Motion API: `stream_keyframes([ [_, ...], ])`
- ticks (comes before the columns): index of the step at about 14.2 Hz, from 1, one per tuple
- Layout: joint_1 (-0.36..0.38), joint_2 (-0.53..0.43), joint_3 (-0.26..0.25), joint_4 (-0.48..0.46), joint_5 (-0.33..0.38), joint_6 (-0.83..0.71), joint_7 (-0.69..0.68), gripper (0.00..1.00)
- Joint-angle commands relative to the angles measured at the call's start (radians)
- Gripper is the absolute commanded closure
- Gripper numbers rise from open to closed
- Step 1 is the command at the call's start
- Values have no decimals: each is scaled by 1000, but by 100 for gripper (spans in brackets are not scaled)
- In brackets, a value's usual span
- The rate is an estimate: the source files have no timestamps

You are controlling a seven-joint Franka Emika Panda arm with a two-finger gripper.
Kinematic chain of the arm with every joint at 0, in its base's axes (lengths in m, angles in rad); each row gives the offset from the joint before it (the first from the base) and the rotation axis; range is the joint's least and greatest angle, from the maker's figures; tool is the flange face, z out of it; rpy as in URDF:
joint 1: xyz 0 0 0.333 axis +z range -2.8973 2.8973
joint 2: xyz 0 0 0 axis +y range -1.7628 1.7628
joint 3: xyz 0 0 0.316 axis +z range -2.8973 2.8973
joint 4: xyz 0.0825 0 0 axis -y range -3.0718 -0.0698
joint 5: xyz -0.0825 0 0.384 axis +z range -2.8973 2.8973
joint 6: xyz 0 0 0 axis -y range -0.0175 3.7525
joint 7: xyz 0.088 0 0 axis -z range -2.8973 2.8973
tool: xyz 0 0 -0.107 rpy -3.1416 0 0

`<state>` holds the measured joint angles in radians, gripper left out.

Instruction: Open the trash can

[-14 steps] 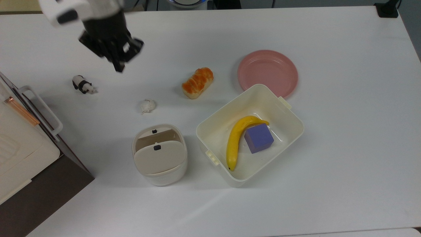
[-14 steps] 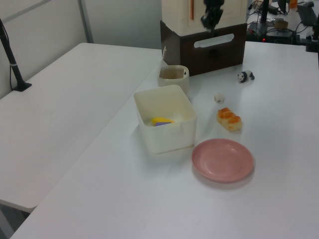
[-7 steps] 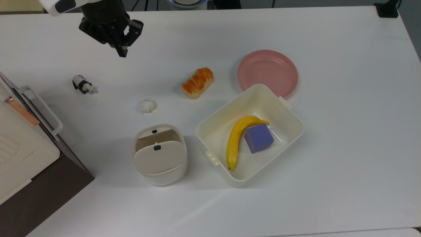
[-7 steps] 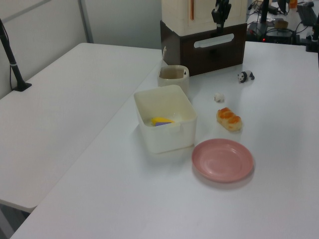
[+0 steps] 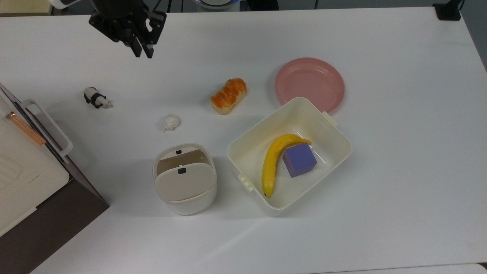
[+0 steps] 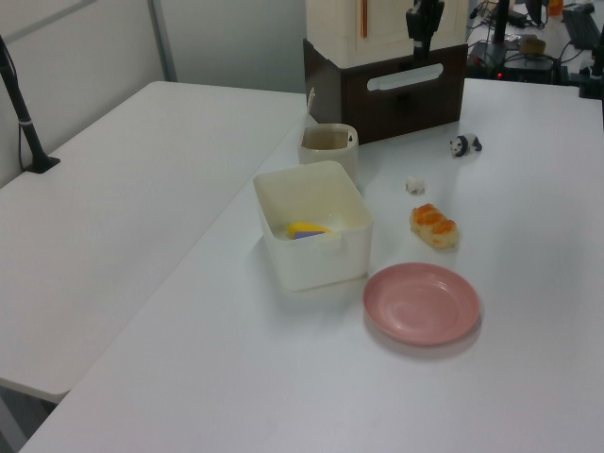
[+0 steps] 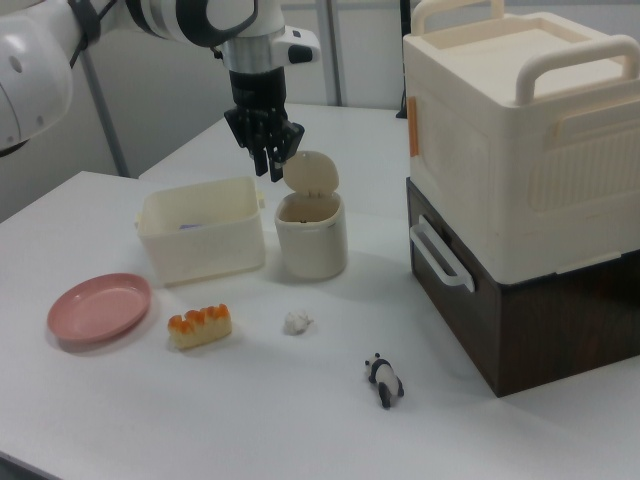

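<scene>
Already the trash can (image 5: 185, 179) has its lid (image 7: 311, 172) raised; it sits just beside the tub (image 5: 289, 156). Gripper (image 5: 141, 49) hangs well apart, empty, fingers slightly apart. Judgement: task done; next move is retreat.

arm (image 5: 99, 5): cut off by the top view's upper edge above the hand (image 5: 142, 51)
storage box (image 5: 23, 167): cut by the top view's left edge
trash can (image 6: 328, 146): lower part hidden behind the tub (image 6: 313, 226) in the left view
banana (image 6: 304, 229): mostly hidden by the tub wall in the left view
</scene>
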<state>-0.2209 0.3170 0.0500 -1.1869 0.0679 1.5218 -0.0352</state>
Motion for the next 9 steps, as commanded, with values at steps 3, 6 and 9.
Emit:
stream_keyframes([
  [3, 0, -36, -13, -26, 13, -25, -26, 45],
  [6, 9, -53, -10, -36, -60, -25, -23, 0],
  [9, 11, -61, -7, -39, -76, -11, -17, 0],
])
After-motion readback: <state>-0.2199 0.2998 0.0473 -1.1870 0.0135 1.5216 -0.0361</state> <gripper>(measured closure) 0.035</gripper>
